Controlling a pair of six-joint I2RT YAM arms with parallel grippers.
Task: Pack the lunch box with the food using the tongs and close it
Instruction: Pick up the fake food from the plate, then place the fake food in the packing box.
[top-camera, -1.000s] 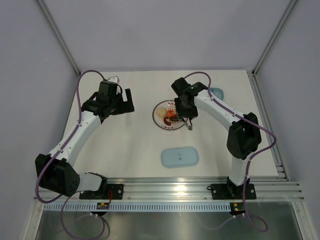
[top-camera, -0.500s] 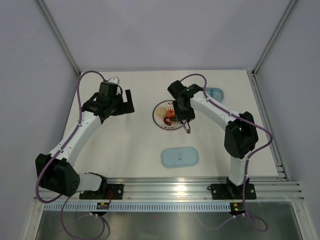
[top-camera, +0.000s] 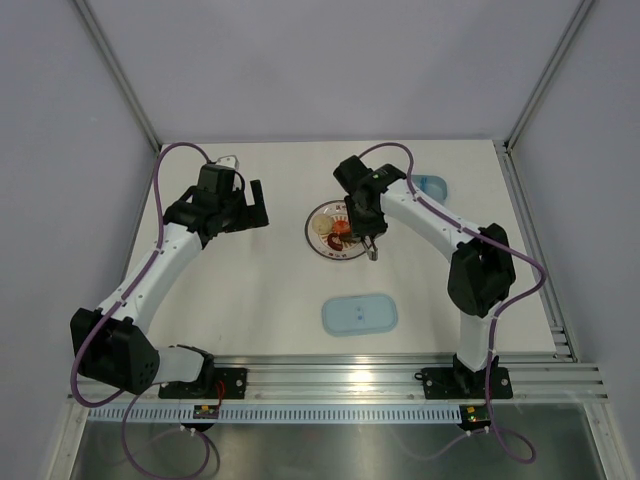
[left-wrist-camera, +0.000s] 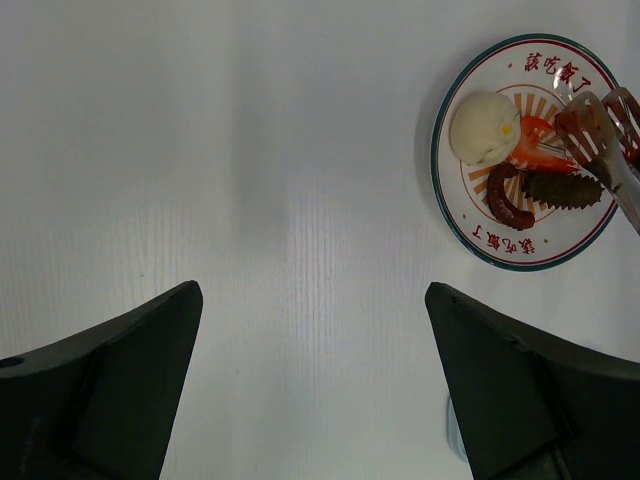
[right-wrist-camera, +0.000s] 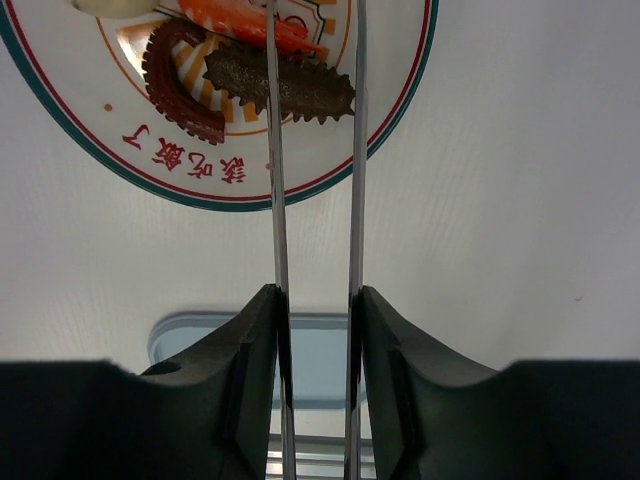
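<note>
A white table (top-camera: 260, 290) stands inside pale grey walls (top-camera: 330, 70) with aluminium corner posts (top-camera: 120, 85). Open surface stretches left of the one round white plate with an orange sunburst (left-wrist-camera: 470, 215), which holds at least four food pieces (left-wrist-camera: 505, 195). One flat pale-blue lid (top-camera: 359, 315) lies near the front. One small pale-blue translucent lunch box (top-camera: 432, 186) sits by the far right edge. The right end effector (right-wrist-camera: 315, 300) pinches one pair of long slim silvery metal tongs (right-wrist-camera: 273, 150), whose tips are over the plate. The left end effector (left-wrist-camera: 312, 287) gapes wide, empty.
</note>
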